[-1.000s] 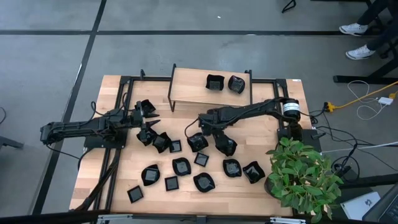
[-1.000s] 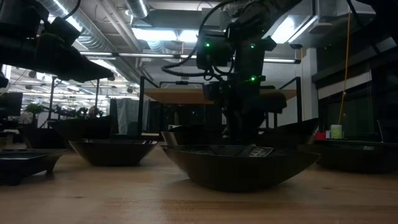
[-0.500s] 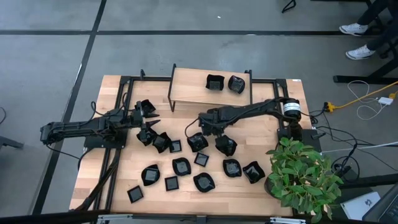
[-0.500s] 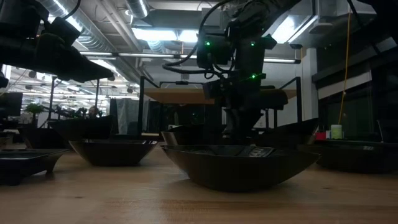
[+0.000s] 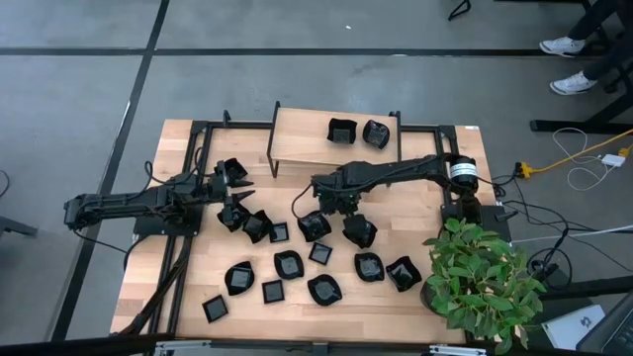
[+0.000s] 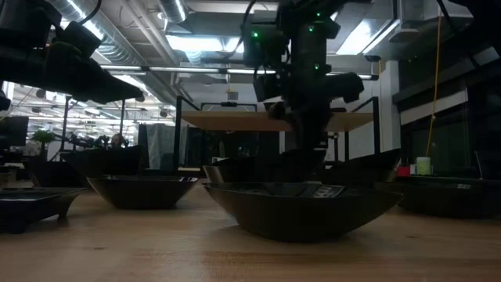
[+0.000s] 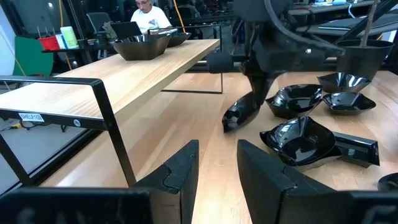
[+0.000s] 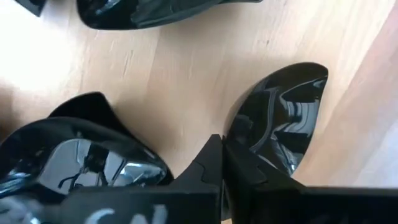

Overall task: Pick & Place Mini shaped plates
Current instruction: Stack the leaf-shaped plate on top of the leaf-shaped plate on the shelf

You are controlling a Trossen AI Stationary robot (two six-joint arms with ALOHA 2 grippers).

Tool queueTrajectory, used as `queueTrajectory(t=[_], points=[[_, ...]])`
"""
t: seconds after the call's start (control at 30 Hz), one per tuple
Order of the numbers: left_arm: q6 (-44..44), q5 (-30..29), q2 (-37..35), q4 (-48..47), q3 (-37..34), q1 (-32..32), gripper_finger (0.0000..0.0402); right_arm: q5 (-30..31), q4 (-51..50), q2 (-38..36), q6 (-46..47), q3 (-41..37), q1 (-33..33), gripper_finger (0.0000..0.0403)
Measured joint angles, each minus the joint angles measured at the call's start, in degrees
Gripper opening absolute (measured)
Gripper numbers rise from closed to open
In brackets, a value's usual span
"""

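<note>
Near edge of the table [image 5: 188, 297]: loose plates [image 5: 287, 265] are lying scattered, awaiting collection. Mid-table, the right gripper [image 5: 341, 206] is pinching the rim of one plate [image 8: 283, 134] with fingers fully closed, so the dish is hanging tilted on edge, apparently being lifted. To the left, the left gripper [image 7: 214, 163] is waiting over bare wood, fingers parted and holding nothing. At the far side, a raised shelf [image 5: 302, 133] is carrying two plates [image 5: 358, 132], evidently the drop-off point.
</note>
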Motion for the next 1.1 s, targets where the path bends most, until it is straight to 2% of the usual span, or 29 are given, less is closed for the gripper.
queueTrajectory(t=[0.23, 0.4, 0.7, 0.9, 1.1], points=[[0.0, 0.0, 0.0, 0.0, 0.0, 0.0, 0.0104, -0.3, -4.8, 0.0, -0.2, 3.2, 0.0, 0.0003], [0.0, 0.0, 0.0, 0.0, 0.0, 0.0, 0.0104, -5.6, -6.4, -1.1, -1.3, 4.7, -0.3, 0.0003], [0.0, 0.0, 0.0, 0.0, 0.0, 0.0, 0.0104, -7.6, -7.1, -6.4, -1.8, 4.8, -2.1, 0.0003], [0.0, 0.0, 0.0, 0.0, 0.0, 0.0, 0.0104, -11.5, -7.5, -10.7, -1.9, 4.8, -3.7, 0.0003], [0.0, 0.0, 0.0, 0.0, 0.0, 0.0, 0.0104, -11.8, -7.3, -14.6, -1.9, 4.8, -5.2, 0.0003]])
